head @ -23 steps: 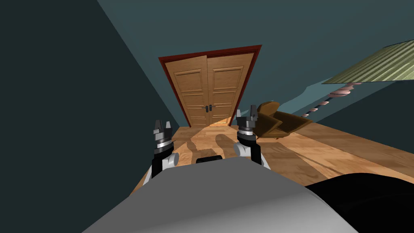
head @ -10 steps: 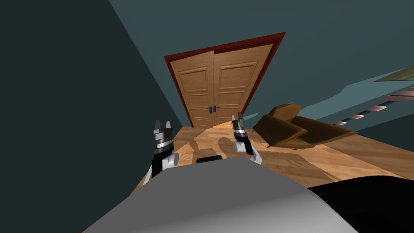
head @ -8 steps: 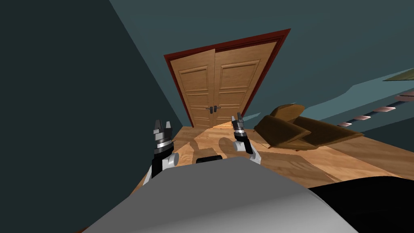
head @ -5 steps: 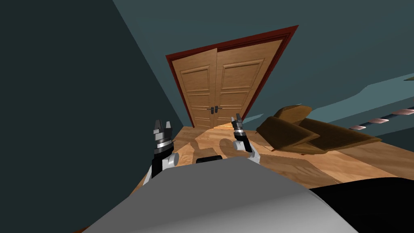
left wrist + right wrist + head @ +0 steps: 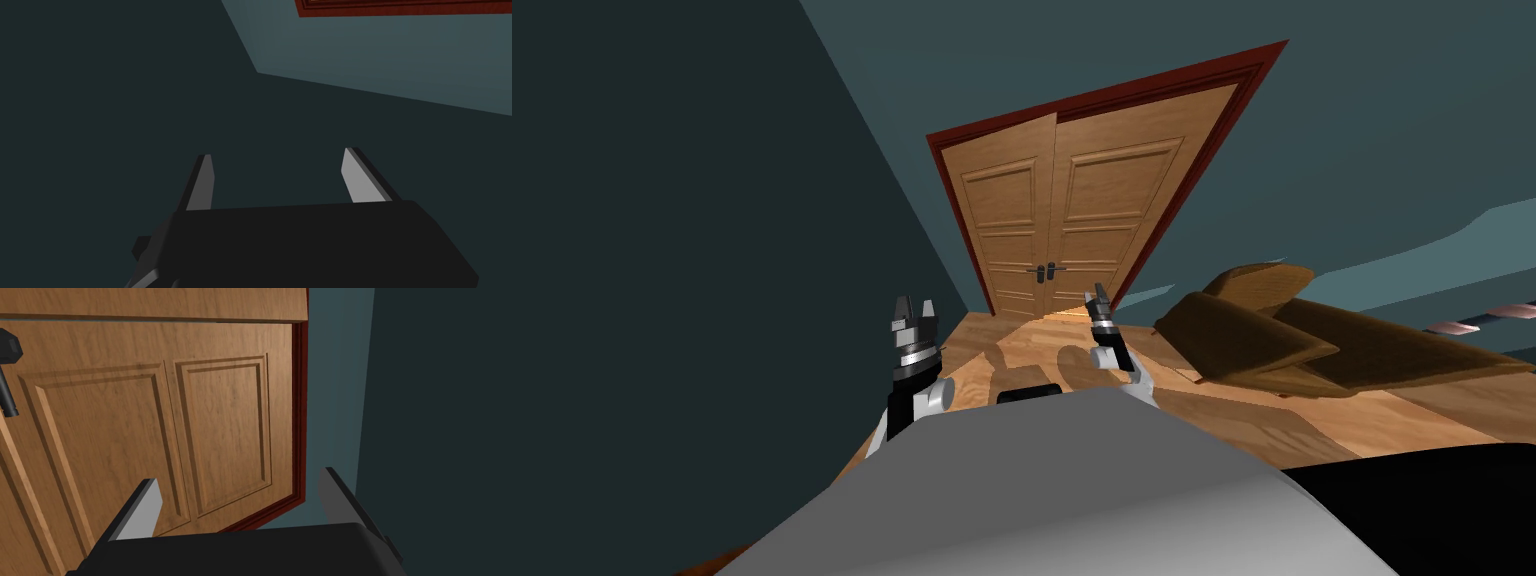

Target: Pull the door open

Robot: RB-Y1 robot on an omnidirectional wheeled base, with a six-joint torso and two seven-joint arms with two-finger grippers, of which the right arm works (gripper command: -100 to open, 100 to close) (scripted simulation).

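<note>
Double door [image 5: 1072, 215], wood, sits at the robot's 12 o'clock, well ahead across the floor [image 5: 1012, 345], inside a dark red frame [image 5: 1102, 95]. The leaf on the robot's left looks a touch ajar at its top edge. Two black handles [image 5: 1045, 270] meet at the centre seam.

Right gripper [image 5: 1095, 297] is raised toward the door at approx 1 o'clock, fingers [image 5: 142, 513] spread w/ nothing between them. From its wrist, one handle [image 5: 7, 388] lies off to the side of the fingers, not between them.

Left gripper [image 5: 913, 310] is at 11 o'clock, also spread & empty, beside the dark wall [image 5: 712, 200]. Brown armchair [image 5: 1272, 335] is at 2 o'clock.

To do it well: get closer first, bring the right hand across until the handle sits between the fingers, clamp only then, and pull along the leaf's arc, leaving swing room & staying off the armchair
</note>
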